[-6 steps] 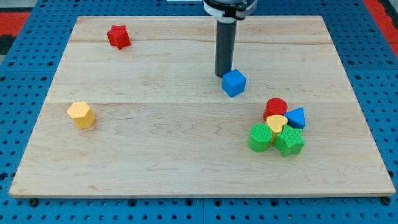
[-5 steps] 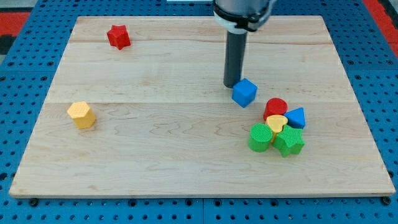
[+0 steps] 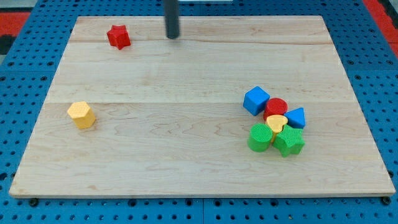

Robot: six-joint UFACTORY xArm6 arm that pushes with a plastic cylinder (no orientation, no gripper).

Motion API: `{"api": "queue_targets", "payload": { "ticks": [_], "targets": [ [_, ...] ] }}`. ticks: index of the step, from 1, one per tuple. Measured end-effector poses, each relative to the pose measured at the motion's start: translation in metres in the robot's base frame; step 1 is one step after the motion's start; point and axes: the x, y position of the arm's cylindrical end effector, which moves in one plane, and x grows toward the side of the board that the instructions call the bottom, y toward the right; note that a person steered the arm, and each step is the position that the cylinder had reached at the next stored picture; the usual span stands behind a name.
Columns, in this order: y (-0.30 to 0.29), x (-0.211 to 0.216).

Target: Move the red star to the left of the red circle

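The red star (image 3: 117,37) lies near the board's top left. The red circle (image 3: 276,107) sits in a cluster at the right, touching a blue cube (image 3: 255,100) on its left. My tip (image 3: 172,36) is at the top of the board, a short way to the right of the red star and apart from it. It is far from the cluster.
Around the red circle are a yellow heart (image 3: 277,122), a blue triangle (image 3: 296,117), a green cylinder (image 3: 260,137) and a green star (image 3: 289,142). A yellow hexagon (image 3: 81,115) lies alone at the left. The wooden board (image 3: 186,162) rests on a blue pegboard.
My tip pushed the blue cube down and right against the red circle, then moved up and left to the top of the board near the red star.
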Motion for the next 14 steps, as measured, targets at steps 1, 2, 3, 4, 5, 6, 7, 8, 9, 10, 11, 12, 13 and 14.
{"api": "queue_targets", "payload": {
  "ticks": [1, 2, 3, 4, 5, 6, 7, 8, 9, 10, 11, 12, 13, 14],
  "targets": [
    [-0.054, -0.016],
    [-0.088, -0.031],
    [-0.099, -0.047],
    [-0.100, -0.047],
    [-0.106, -0.047],
    [-0.125, -0.037],
    [-0.094, -0.003],
    [-0.065, 0.033],
    [-0.090, 0.029],
    [-0.102, 0.040],
    [-0.072, 0.086],
    [-0.022, 0.113],
    [0.039, 0.147],
    [0.103, 0.174]
  ]
}}
